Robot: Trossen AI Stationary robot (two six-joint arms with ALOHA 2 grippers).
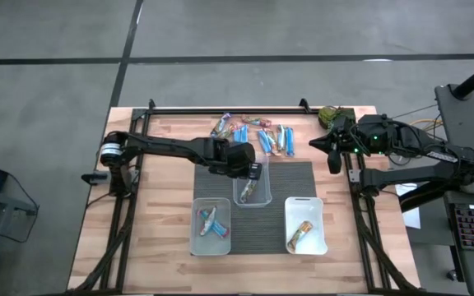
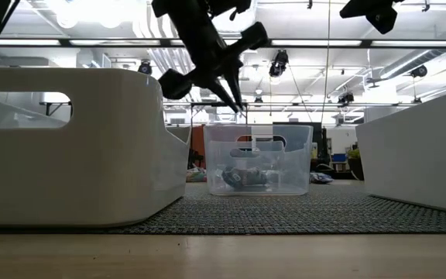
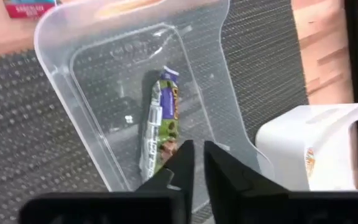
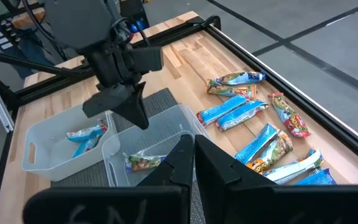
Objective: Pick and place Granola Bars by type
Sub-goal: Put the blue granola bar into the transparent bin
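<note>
left hand [image 1: 254, 171] pinched closed, empty, above the middle clear tub [image 1: 253, 200] | 1 green-wrapped bar [image 3: 162, 118] lies in that tub | loose granola bars [image 1: 257, 135] on table [image 1: 163, 205] behind the tub | right hand [image 1: 332, 153] closed, empty, right of the tub, near table edge

Three tubs sit on the mat [image 1: 290, 185]: the left tub [image 1: 211, 226] with bars inside, the middle tub [image 1: 252, 191] behind them with one bar [image 3: 161, 118], the right tub [image 1: 305, 224] with what looks like one bar. Loose bars [image 1: 253, 134] lie behind the mat.
</note>
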